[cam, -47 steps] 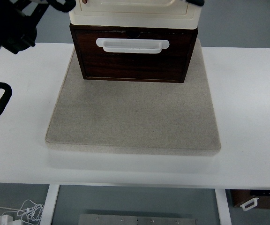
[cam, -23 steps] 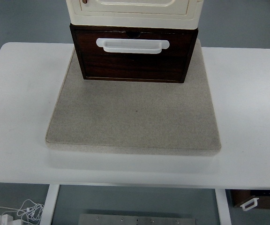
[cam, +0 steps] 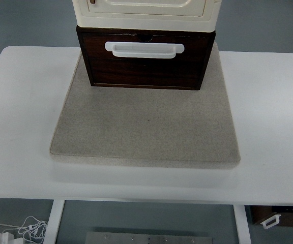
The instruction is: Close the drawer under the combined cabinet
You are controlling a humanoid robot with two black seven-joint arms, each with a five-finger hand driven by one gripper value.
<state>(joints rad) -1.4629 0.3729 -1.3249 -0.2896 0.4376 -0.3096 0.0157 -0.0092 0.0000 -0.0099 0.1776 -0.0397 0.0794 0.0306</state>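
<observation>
- The dark wooden drawer (cam: 145,63) is sitting at twelve o'clock in the top view, directly beneath the cream cabinet (cam: 145,12) that is stacked on it.
- The drawer front is facing six o'clock, and its face is lying nearly flush with the edge of the cabinet above, so the drawer is showing as pushed in or very nearly so.
- A white bar handle (cam: 144,49) is running across the upper part of the drawer front, from about ten o'clock to two o'clock of that face.
- The whole stack is resting on the far edge of a grey square mat (cam: 145,129), which is spreading out toward six o'clock and filling the middle of the view.
- The mat is lying on a white table (cam: 271,112), whose bare surface is showing at three o'clock and nine o'clock.
- Neither robot hand is showing anywhere in the view, so whether the fingers are released, clenched or grasping is something I cannot tell.
- Below the table edge, at seven o'clock, white cables (cam: 14,231) are lying on the floor.
- At five o'clock, a second dark drawer piece (cam: 279,217) with a white handle is peeking out low beside the table leg.
</observation>
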